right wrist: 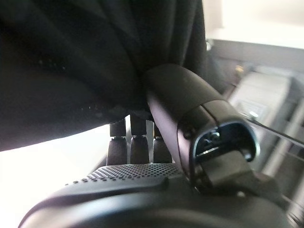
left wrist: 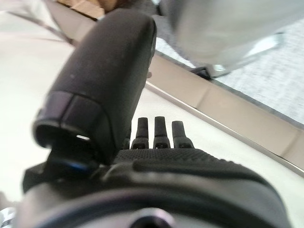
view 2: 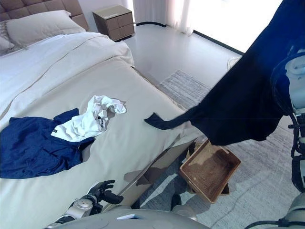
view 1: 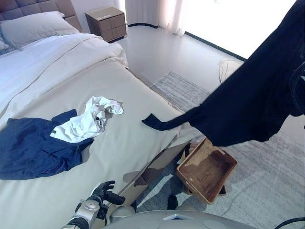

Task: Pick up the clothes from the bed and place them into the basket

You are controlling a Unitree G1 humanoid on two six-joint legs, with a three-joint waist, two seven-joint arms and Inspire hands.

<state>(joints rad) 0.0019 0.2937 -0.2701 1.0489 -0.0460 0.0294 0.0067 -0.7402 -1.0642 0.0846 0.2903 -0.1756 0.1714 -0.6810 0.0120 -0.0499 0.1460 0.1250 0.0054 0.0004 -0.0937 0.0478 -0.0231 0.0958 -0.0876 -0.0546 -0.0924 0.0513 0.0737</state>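
Observation:
A large dark navy garment (view 1: 248, 95) hangs from my raised right hand (right wrist: 166, 109) at the upper right; its fingers and thumb pinch the cloth in the right wrist view. The garment's lower end (view 1: 159, 123) still drags on the bed's edge, and its body hangs above the brown wicker basket (view 1: 206, 169) on the floor beside the bed. A blue garment (view 1: 33, 145) and a white garment (view 1: 88, 119) lie on the beige bed (view 1: 133, 143). My left hand (view 1: 102, 193) rests open and empty by the bed's near edge.
A grey rug (view 1: 267, 191) lies under the basket. Pillows (view 1: 33, 26) are at the bed's head, and a wooden nightstand (view 1: 106, 21) stands beyond. A white object (view 1: 228, 67) sits on the floor by the bright window.

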